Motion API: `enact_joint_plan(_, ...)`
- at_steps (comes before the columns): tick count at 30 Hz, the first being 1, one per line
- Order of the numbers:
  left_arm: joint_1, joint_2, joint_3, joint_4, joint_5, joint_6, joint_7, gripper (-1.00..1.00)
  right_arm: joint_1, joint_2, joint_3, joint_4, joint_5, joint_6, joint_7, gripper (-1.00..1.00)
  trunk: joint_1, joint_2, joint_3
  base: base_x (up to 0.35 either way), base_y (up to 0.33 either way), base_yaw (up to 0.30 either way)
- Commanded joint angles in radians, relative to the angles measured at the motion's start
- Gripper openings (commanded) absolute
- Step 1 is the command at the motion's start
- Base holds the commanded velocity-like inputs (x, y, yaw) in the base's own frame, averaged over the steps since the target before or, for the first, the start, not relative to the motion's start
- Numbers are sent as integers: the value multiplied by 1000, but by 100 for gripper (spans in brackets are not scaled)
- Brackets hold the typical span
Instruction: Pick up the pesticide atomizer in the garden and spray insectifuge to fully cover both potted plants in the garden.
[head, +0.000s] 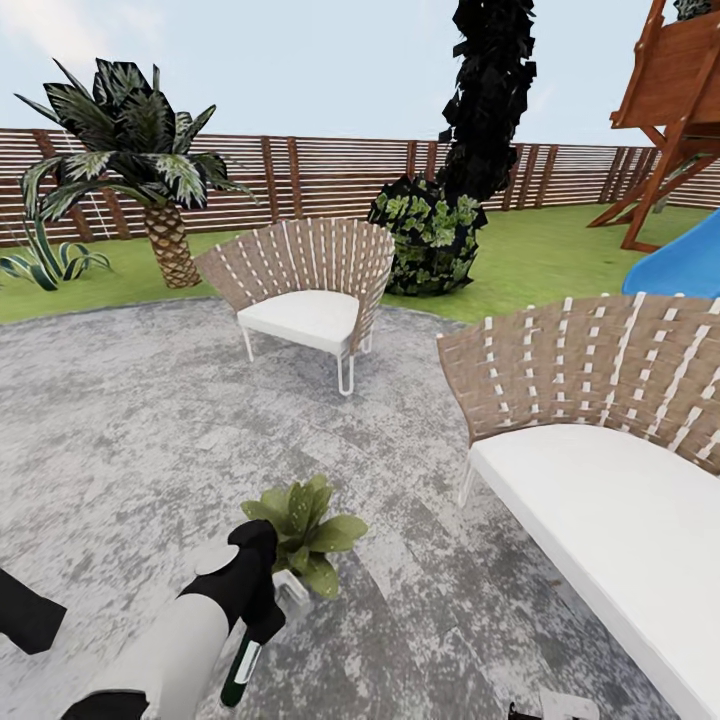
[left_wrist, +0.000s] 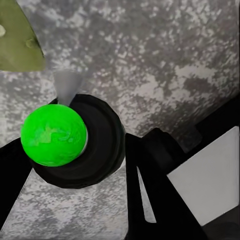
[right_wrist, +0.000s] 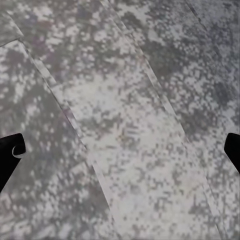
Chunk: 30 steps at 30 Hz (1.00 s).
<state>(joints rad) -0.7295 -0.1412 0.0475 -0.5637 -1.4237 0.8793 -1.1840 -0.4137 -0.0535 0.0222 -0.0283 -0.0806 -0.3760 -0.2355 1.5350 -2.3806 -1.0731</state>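
- While the left gripper (head: 262, 610) pinches the pesticide atomizer (head: 240, 672), its bottle hangs low over the speckled patio (head: 130, 450), just left of a potted plant (head: 305, 530).
- Right gripper (right_wrist: 120, 150): fingers spread wide above bare patio.
- One woven chair stands farther off.

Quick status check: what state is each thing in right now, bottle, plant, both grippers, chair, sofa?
Spray bottle: held in the left gripper, beside the plant.
Potted plant: upright on the patio.
Right gripper: open, empty, above the patio.
Chair: upright, unoccupied.
Sofa: upright, unoccupied.
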Motion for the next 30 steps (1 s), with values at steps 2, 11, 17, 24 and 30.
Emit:
enact_joint_plan(2, -25, -11, 5, -3, -8, 9, -13, -100, 0, 0, 2, 1, -9, -4, 1, 100, 0, 0, -1, 0, 0, 0)
enact_joint_plan(11, -186, -33, -6, 1, -11, 92, -144, -100, 0, -1, 3, 1, -8, -4, 2, 100, 0, 0, -1, 0, 0, 0)
enact_joint_plan(17, -193, -20, -66, 16, -18, 87, -199, -100, 1, 3, 3, 1, -8, -4, 1, 100, 0, 0, -1, 0, 0, 0)
enact_joint_plan(24, -188, -17, -74, 20, -18, 89, -222, -100, 1, 7, 3, -1, -10, -5, 0, 100, 0, 0, -2, 0, 0, 14)
enact_joint_plan(30, -191, -18, -73, 19, -22, 91, -254, -100, 1, 7, 2, -1, -10, -4, -2, 100, 0, 0, -6, 0, 0, 142)
